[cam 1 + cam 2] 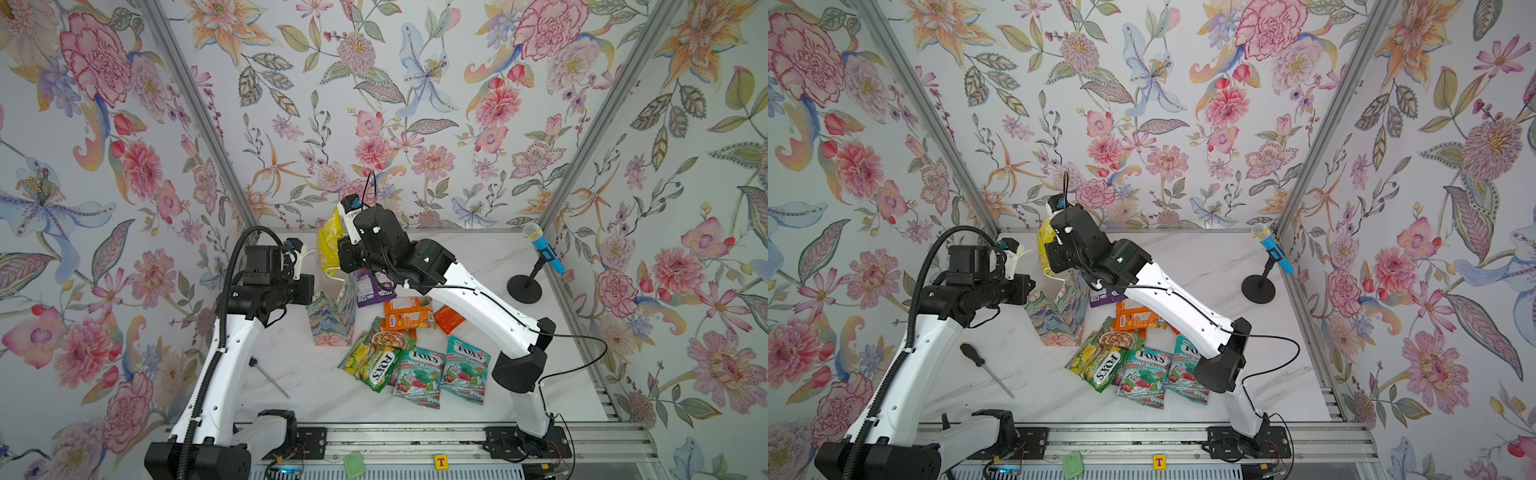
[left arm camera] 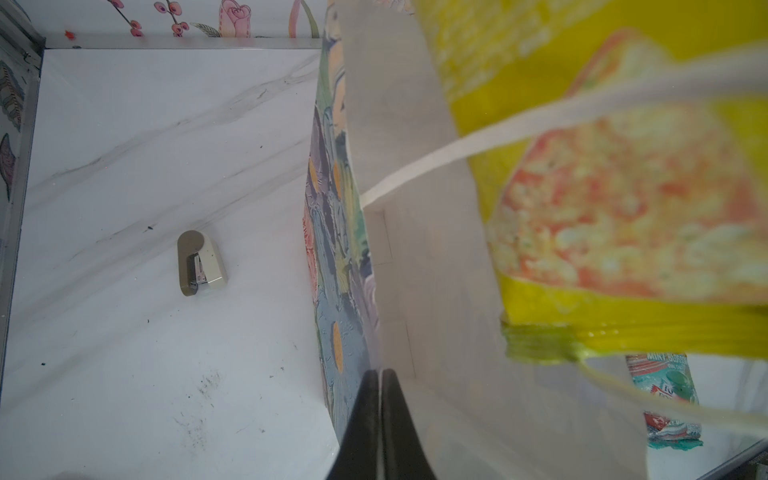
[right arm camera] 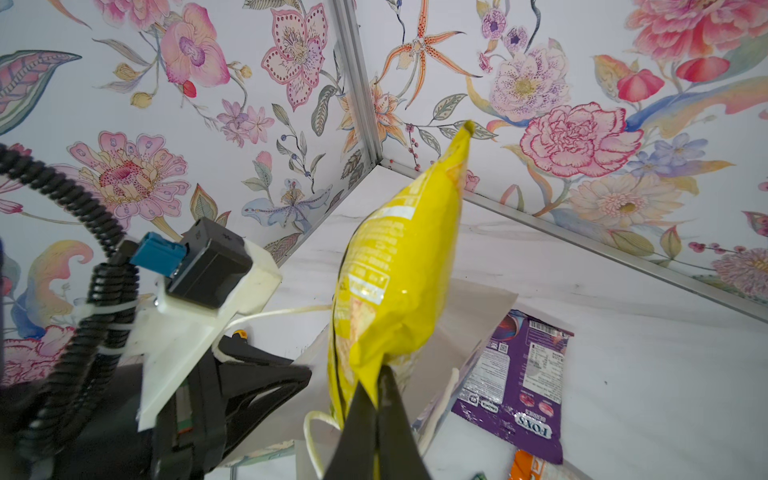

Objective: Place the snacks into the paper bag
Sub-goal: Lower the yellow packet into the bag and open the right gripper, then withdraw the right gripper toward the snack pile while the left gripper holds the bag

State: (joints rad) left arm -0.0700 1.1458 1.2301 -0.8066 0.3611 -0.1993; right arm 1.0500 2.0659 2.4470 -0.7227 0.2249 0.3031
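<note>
at the far left of the marble table a screwdriver lay alone, and the left wrist view showed a small stapler on the bare surface too. next came the left gripper. its two black fingers were pressed together on the upper edge of the paper bag, with only the thin paper wall between them. the bag stood on its base, long axis upright, mouth open to the top, white inside showing. at that mouth was a yellow pouch, pinched at one narrow end by the closed right gripper. its long axis ran straight away from the fingers, and in the right wrist view the free end pointed to the back corner of the walls. how deep it reached into the bag i could not tell. right of the bag the other snacks lay flat on the table, overlapping, with a purple pouch nearest the bag. far right stood a blue microphone.
</note>
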